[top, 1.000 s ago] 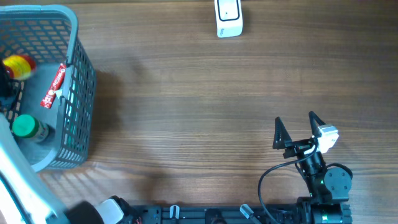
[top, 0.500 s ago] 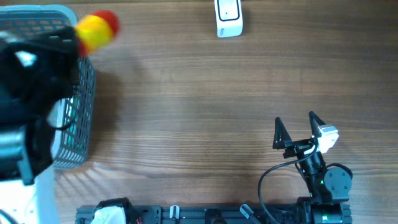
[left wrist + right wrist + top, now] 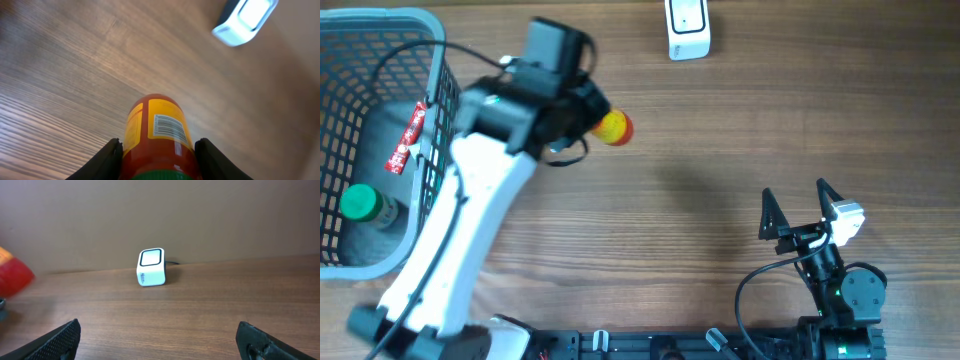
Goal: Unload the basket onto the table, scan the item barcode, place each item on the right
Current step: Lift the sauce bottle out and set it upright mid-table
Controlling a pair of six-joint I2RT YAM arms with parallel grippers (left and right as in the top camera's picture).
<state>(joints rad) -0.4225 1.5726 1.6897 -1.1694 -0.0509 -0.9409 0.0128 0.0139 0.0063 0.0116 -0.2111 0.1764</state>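
A red and yellow bottle [image 3: 157, 137] with a green cap and a barcode label facing up is clamped between my left gripper's [image 3: 157, 160] jaws. From above, the bottle [image 3: 614, 128] sticks out of the left gripper [image 3: 592, 122] above the table, left of centre and pointing right. The white barcode scanner [image 3: 687, 28] stands at the table's far edge; it also shows as the scanner [image 3: 245, 19] in the left wrist view and the scanner [image 3: 151, 267] in the right wrist view. My right gripper [image 3: 802, 210] rests open near the front right, nothing between its fingers.
A grey mesh basket [image 3: 445, 150] sits at the far left, holding a green-capped bottle [image 3: 365, 205] and a red packet [image 3: 406, 140] against its wall. Bare wooden tabletop [image 3: 720, 150] lies between the arms and the scanner.
My left arm has lifted the red and yellow bottle out of the basket and carried it rightward over the table toward the scanner. The right arm has stayed still.
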